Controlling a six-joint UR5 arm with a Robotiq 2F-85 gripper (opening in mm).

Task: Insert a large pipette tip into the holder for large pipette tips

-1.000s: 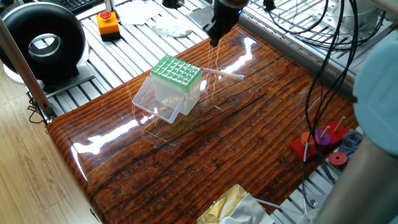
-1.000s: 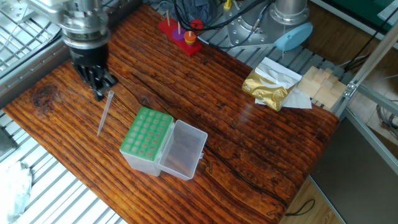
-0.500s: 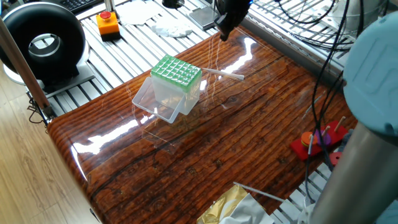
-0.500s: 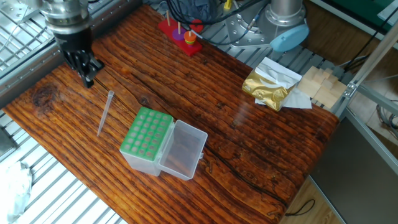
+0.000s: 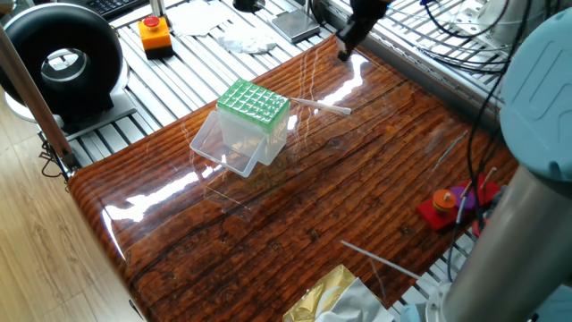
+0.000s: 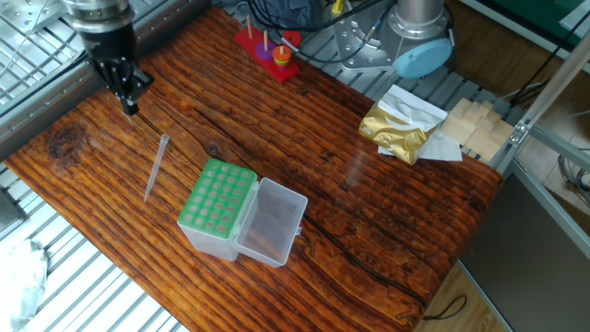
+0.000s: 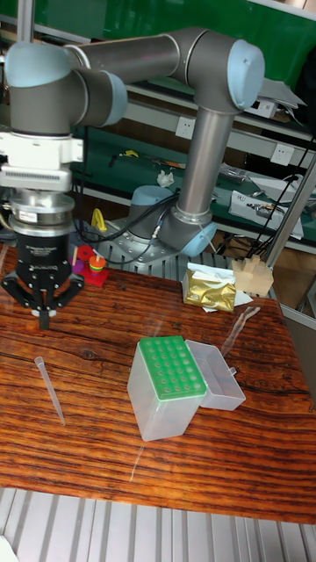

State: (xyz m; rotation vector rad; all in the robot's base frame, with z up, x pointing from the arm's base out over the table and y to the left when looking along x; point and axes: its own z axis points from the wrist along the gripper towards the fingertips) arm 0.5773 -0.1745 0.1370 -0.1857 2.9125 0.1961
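Note:
The large pipette tip (image 5: 320, 106) (image 6: 155, 169) (image 7: 48, 386) lies flat on the wooden table, a short way from the holder's green side. The holder (image 5: 254, 105) (image 6: 217, 196) (image 7: 168, 369) stands upright with its green gridded rack on top, and its clear lid (image 6: 272, 221) hangs open to one side. My gripper (image 5: 347, 46) (image 6: 127, 97) (image 7: 42, 318) hovers above the table near its edge, beyond the wide end of the tip and apart from it. Its fingers meet at a point and nothing is between them.
A red peg toy (image 6: 267, 46), a gold foil bag (image 6: 396, 129) and wooden blocks (image 6: 475, 124) sit along the table's side by the robot base. A thin grey strap end sticks out from my arm. An orange button box (image 5: 154, 31) stands off the table.
The gripper has drawn back from the wide end of the pipette tip toward the table's edge. The tip and the holder have not moved.

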